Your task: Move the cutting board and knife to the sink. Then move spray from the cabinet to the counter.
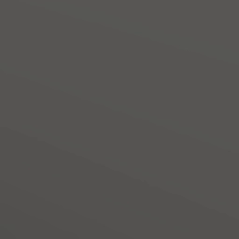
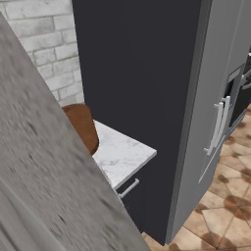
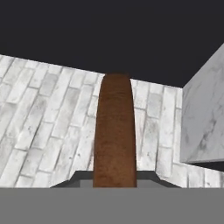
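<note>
Jaws clenched on one cutting board (image 3: 114, 131) — I see it edge-on against white brick; one board end above the counter (image 2: 122, 154) — no writing readable.

A white brick wall (image 2: 44, 44) stands behind. Beside it rises a tall dark panel (image 2: 137, 98), then a grey fridge (image 2: 215, 98). The floor (image 2: 220, 215) has terracotta tiles.

cutting board (image 3: 114, 131): dark brown wood grain | counter (image 2: 122, 154): white marble, grey veins | wall (image 3: 39, 131): whitish brick
</note>
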Controlling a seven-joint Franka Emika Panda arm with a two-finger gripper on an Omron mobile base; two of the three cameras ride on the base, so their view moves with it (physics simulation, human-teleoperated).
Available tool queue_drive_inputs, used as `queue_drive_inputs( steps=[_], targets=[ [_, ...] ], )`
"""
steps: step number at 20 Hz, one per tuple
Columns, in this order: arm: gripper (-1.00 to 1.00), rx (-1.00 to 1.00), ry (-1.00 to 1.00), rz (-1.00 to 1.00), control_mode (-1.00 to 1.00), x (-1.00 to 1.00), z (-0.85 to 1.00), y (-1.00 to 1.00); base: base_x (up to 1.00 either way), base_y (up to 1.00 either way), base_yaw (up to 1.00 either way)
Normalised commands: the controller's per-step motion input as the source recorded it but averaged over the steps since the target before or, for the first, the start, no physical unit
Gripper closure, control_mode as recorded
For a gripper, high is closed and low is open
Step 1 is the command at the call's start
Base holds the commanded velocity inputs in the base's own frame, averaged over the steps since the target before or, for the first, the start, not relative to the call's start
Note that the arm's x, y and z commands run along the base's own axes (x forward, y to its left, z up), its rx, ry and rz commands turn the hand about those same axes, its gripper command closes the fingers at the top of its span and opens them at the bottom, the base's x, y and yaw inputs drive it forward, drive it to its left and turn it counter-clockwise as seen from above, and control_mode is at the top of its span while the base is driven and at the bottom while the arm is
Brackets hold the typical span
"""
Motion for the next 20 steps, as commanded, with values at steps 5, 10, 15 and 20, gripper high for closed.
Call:
queue_drive_inputs(
  steps=[5,10,15,20],
  targets=[
    [1.00,0.02,-0.06,0.00,1.00,-0.55,0.15,0.00,-0.11,0.00,0.00],
    [1.00,0.00,0.00,0.00,1.00,0.00,0.00,0.00,-0.47,-0.13,-0.03],
    [1.00,0.00,0.00,0.00,1.00,0.00,0.00,0.00,-0.08,-0.86,-0.20],
    [1.00,0.00,0.00,0.00,1.00,0.00,0.00,0.00,0.00,-1.00,-0.22]
  ],
)
